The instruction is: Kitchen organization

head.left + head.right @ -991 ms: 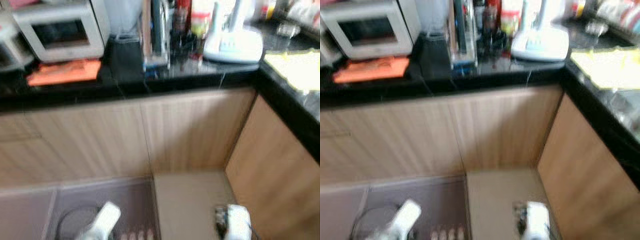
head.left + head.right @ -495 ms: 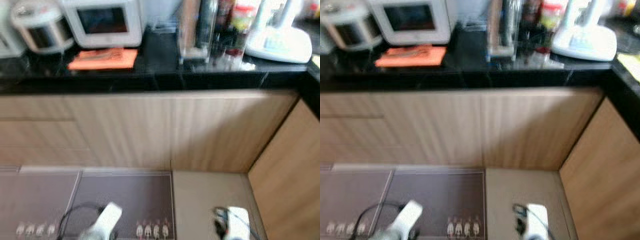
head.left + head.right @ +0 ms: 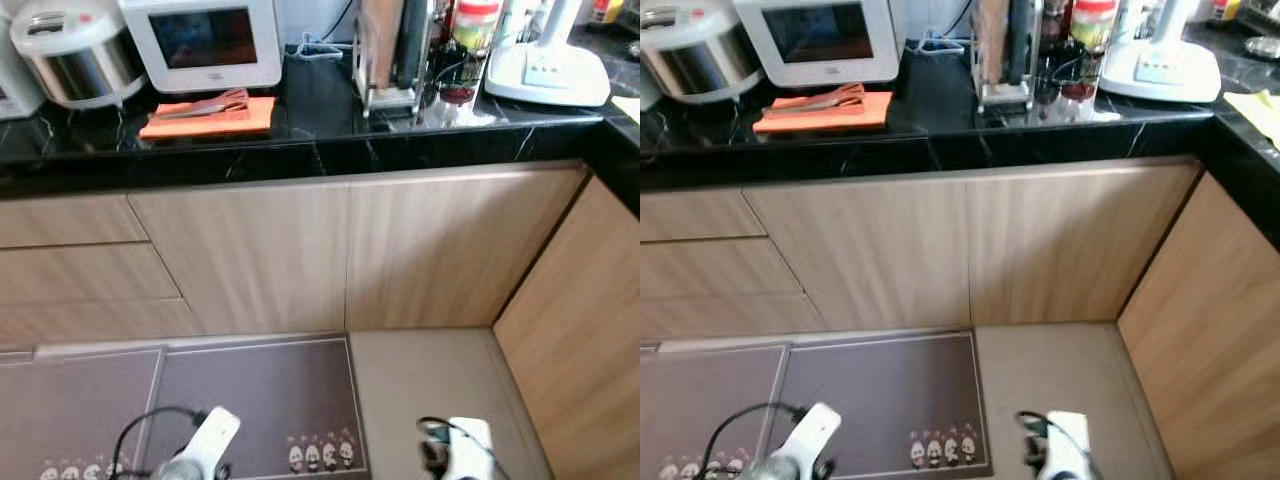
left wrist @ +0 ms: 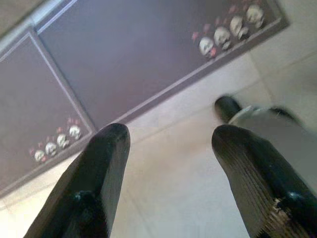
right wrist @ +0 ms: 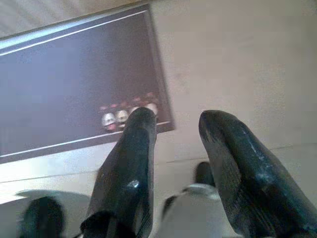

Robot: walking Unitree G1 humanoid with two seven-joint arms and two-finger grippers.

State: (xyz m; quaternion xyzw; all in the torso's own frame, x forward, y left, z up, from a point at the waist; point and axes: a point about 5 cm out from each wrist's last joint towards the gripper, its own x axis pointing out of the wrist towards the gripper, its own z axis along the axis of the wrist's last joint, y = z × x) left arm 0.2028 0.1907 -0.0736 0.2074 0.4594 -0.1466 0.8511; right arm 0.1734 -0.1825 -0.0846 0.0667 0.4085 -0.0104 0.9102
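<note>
My left gripper (image 4: 168, 136) and right gripper (image 5: 173, 121) hang with fingers spread, empty, above the floor; the orange cloth (image 3: 210, 118) lies on the black countertop (image 3: 330, 150) by the microwave (image 3: 205, 42)

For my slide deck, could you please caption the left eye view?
Head view of a black countertop with microwave, rice cooker and orange cloth, above wooden cabinets.

You're looking at a glossy black stone counter (image 3: 330, 150) with pale veins, matt light wood-grain cabinet doors (image 3: 350, 250), a shiny metal rice cooker (image 3: 70, 55), an orange cloth (image 3: 210, 115), and a matt brown floor mat (image 3: 260, 400).
</note>
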